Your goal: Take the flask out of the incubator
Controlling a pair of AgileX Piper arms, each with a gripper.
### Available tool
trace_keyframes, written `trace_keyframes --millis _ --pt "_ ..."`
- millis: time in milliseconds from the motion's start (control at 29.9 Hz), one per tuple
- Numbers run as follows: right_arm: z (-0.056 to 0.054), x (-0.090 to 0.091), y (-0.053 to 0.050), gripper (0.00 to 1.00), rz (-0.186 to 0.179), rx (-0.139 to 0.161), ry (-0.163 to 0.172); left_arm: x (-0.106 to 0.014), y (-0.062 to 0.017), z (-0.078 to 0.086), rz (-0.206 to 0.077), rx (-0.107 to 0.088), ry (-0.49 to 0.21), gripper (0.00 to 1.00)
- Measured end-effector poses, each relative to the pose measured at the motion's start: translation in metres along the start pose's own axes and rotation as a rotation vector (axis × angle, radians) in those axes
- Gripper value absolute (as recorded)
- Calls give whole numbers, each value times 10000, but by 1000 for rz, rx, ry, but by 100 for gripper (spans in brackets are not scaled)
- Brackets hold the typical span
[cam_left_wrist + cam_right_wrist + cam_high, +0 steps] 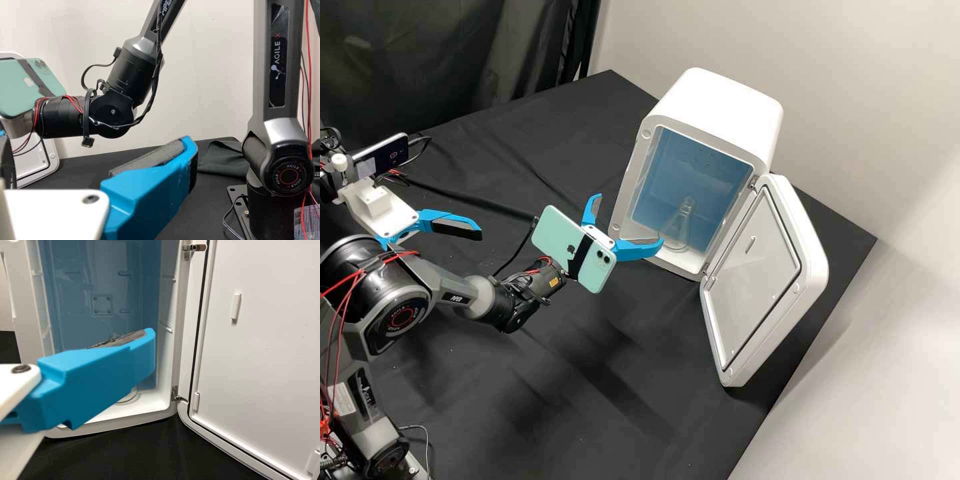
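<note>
The white incubator (720, 113) stands at the back right of the bench, its door (760, 280) swung wide open toward the front right. A clear glass flask (683, 223) stands upright on the floor of its blue chamber. My right gripper (631, 219), with a mint phone (577, 250) strapped to its wrist, is open at the chamber's mouth. Its lower finger (640, 248) reaches just over the sill, short of the flask. In the right wrist view a blue finger (95, 372) covers most of the flask. My left gripper (453, 227) hangs open and empty at the far left.
A second phone (383, 157), with cables, is mounted on my left wrist. The bench's right edge runs just beyond the open door. The right arm's dark base column (277, 150) stands close beside my left gripper. Bare black cloth (587, 373) spreads in front of the incubator.
</note>
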Motion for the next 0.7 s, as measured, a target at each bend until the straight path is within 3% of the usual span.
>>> trace_keyframes --millis 435,602,702 --pt "0 0 0 100 0 0 0 0 3 -7 3 2 0 100" --pt "0 0 0 100 0 0 0 17 -32 -85 25 4 19 100" --pt "0 0 0 100 0 0 0 22 -70 -148 15 3 39 100"
